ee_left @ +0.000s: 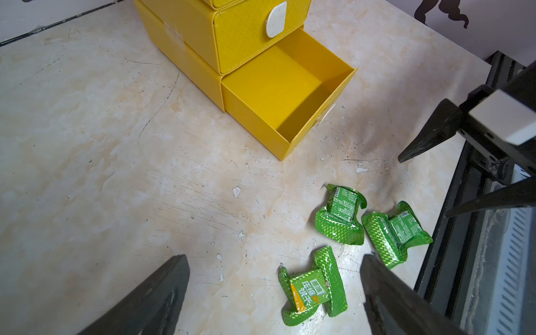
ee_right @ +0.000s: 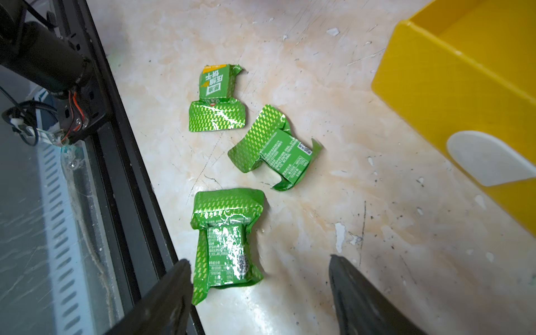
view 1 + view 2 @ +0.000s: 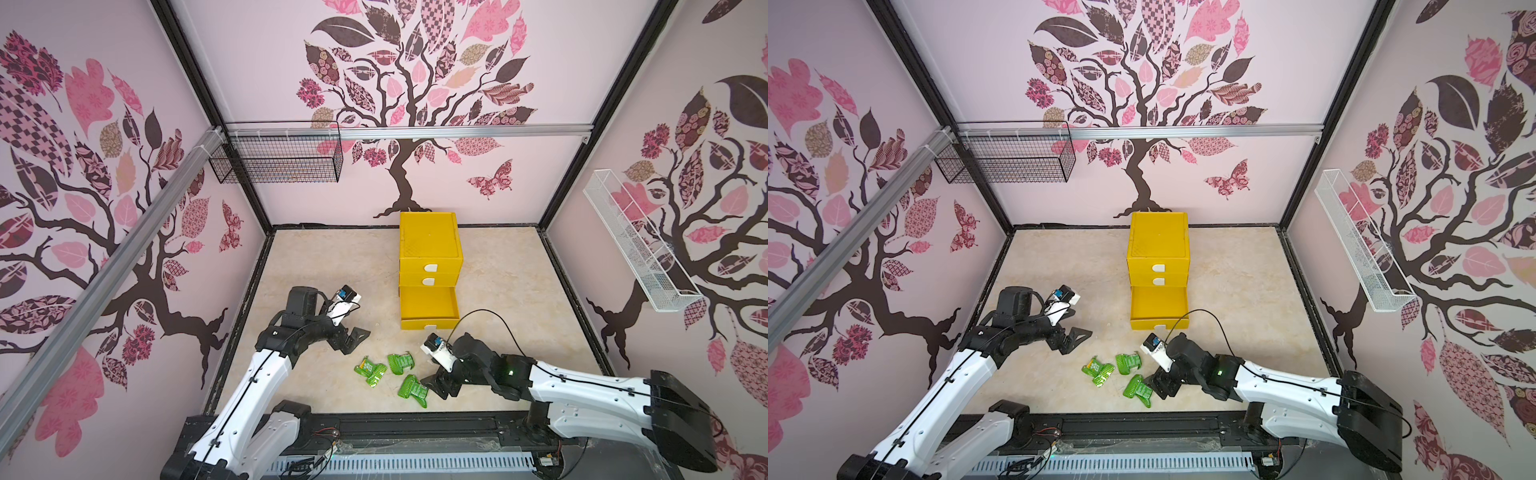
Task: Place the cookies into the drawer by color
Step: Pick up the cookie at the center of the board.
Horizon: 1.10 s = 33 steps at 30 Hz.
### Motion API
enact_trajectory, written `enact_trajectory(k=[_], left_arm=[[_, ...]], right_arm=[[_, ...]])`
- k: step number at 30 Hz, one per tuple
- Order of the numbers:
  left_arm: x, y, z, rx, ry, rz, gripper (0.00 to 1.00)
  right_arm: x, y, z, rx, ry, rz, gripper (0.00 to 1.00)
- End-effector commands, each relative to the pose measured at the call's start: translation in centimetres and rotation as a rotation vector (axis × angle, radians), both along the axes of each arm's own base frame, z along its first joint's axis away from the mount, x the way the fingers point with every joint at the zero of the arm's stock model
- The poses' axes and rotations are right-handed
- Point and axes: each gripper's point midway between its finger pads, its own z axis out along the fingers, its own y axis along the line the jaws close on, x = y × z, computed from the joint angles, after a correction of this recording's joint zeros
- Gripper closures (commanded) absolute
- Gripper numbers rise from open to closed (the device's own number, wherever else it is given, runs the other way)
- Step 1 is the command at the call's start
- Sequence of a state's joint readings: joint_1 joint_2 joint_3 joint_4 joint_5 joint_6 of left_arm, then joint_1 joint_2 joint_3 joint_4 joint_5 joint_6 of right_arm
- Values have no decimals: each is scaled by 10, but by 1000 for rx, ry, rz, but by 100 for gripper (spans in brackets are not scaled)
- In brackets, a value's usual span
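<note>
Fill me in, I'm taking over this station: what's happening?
Two arms are sorting cookies into the yellow drawer chest. Its bottom drawer stands open and empty; three green cookies lie on the table before it. The right arm is low at the nearest cookie, jaws open, nothing gripped. The left arm hovers, jaws open, empty.

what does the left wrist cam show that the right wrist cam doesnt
Only the left wrist view: the closed middle drawer, the bare floor of the open bottom drawer, and the right gripper with its jaws apart.
Only the right wrist view: red and black wires by the front rail, and a QR code on one packet.
Both: the three green cookies lying on the marble table near the bottom drawer's front.
</note>
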<state>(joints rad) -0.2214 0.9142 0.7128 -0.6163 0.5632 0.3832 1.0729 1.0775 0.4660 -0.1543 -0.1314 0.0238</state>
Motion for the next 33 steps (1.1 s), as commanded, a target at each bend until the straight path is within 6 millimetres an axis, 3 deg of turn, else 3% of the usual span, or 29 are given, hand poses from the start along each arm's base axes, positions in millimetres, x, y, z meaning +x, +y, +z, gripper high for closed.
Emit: enact_trajectory(k=[1,15,33], left_arm=[[2,-3,2,-14,-31,-21,3],[3,-7,1,-46,-10,-18,3],[5,-5,4,-40,-26,-3,3]], right_arm=[[-8,16,6,3,-8,85,22],[-30,25,-30,-154,26,179,24],[-25,24,-58,-315,-11,153,26]])
